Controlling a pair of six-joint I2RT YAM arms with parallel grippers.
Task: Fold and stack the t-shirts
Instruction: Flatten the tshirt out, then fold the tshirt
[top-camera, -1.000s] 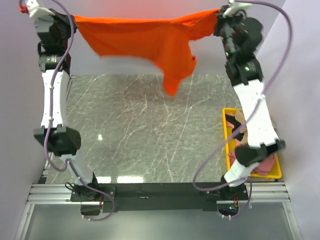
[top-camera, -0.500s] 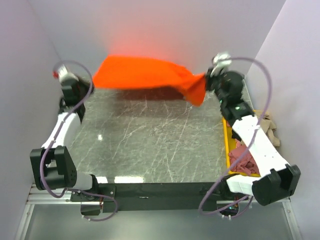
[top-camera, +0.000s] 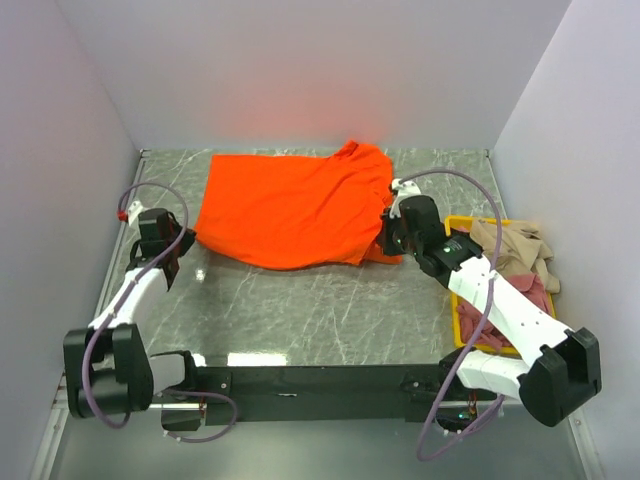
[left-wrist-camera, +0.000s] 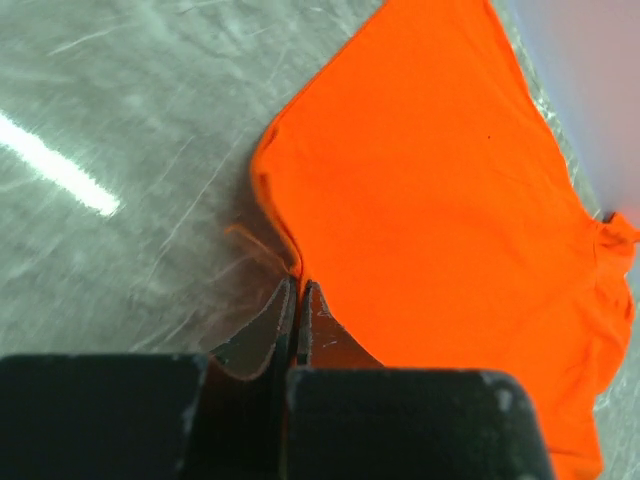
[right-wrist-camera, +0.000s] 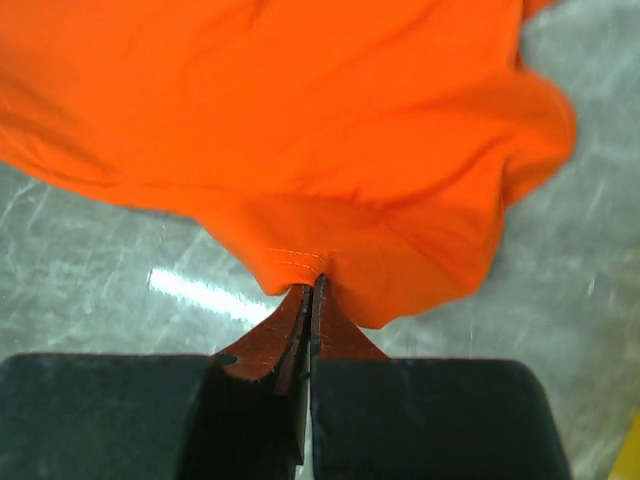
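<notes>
- The bright orange-red cloth t-shirt (top-camera: 290, 210) lies spread on the grey marbled table (top-camera: 300, 310), in the far middle part between the two arms.
- The left fingers (left-wrist-camera: 272, 335) are pressed fully together on the shirt's near-left corner, with only a thin fold of cloth between them. They sit low, a little above the table top.
- The right fingers (right-wrist-camera: 278, 335) are likewise closed tight. They pinch a stitched edge at the shirt's right end, where a double seam line shows just above the tips.
- Holding two opposite ends low and apart looks meant to draw the cloth taut, so that it settles flat enough to be folded.
- That has worked on one side only. The left part is smooth and flat, while the right end billows and tucks under itself beside the right fingers.
- The shirt's long axis runs across the table from left to right, with the right end a little farther from the arm bases than the left corner.
- A small bump sticks out at the far right edge. It may be a sleeve or the collar, and I cannot tell which, so I cannot say which way the neck points.
- A yellow plastic bin (top-camera: 462, 220) stands at the right edge of the table, partly under the right arm.
- It holds a crumpled beige t-shirt (top-camera: 512, 245) and a dusty pink t-shirt (top-camera: 532, 297), neither yet folded.
- Judged from this, the task is at its start: the first shirt is laid out, no fold made, no stack begun.
</notes>
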